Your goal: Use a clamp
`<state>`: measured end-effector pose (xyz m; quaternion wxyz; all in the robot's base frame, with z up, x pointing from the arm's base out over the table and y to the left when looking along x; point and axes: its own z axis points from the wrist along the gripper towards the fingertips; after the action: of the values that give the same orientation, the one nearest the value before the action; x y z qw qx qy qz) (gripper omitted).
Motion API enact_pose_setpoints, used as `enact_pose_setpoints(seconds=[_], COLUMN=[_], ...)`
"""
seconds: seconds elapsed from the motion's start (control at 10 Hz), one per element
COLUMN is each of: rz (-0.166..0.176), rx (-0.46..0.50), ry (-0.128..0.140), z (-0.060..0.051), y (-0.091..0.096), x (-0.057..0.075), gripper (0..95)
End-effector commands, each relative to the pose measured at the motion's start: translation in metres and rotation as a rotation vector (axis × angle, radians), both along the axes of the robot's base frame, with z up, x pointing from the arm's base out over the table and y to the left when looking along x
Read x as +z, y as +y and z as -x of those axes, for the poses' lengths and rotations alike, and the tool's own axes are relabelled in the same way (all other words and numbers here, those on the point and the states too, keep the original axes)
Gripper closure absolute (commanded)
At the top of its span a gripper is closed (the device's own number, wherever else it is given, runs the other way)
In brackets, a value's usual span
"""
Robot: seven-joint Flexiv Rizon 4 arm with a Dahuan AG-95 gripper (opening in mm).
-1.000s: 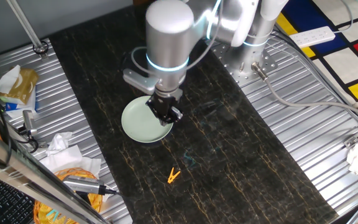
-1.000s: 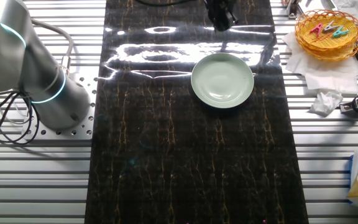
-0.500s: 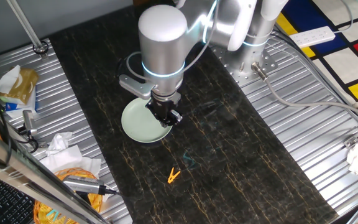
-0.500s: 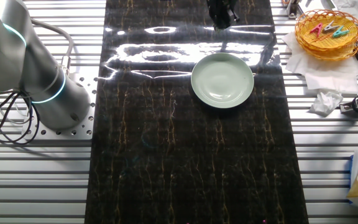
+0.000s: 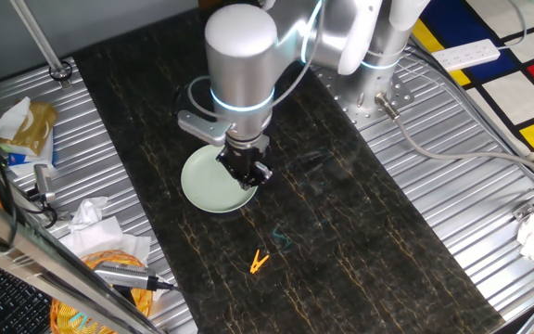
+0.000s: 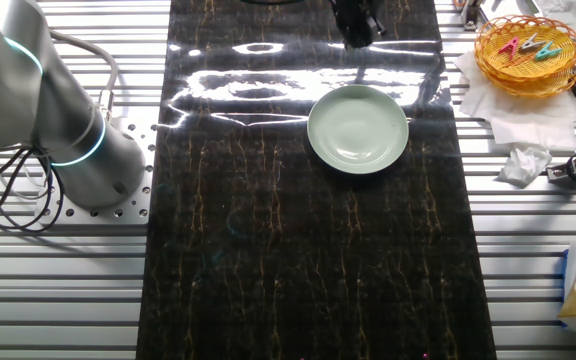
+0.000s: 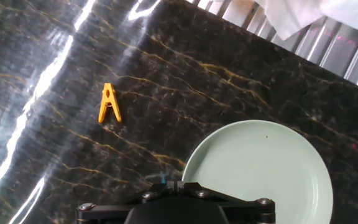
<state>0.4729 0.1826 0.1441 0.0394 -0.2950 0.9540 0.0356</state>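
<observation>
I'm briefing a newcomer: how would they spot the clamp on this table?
Find the dark marbled mat down the table's middle, then the pale green plate on it. The clamp lies alone on the mat, apart from the plate: a tiny orange V-shaped clip, the only bright thing on the dark surface.

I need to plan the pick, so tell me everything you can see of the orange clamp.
The clamp is a tiny orange clothespin-style clip, plastic by its look, with two prongs splayed in a V. It lies flat and alone on the dark marbled mat, apart from the pale green plate. Nothing touches it; the gripper hangs above the plate's edge.
</observation>
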Motion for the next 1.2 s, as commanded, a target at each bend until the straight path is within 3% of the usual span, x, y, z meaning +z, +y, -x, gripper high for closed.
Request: enact_pose_setpoints(seconds=[0.1, 0.3, 0.6, 0.9, 1.2], rz=[-0.023, -0.020, -0.019, 0.050, 0.054], rx=[0.079, 0.119, 0.074, 0.116, 0.085], ry=[-0.057, -0.069, -0.082, -0.081, -0.064], z=[-0.0003, -0.0003, -0.0003, -0.0003, -0.0003], y=[-0.0004, -0.0004, -0.0004, -0.0004, -0.0004], x=[-0.0005, -0.0005, -0.0005, -0.0005, -0.0005], gripper=[95.0, 95.0, 95.0, 95.0, 95.0])
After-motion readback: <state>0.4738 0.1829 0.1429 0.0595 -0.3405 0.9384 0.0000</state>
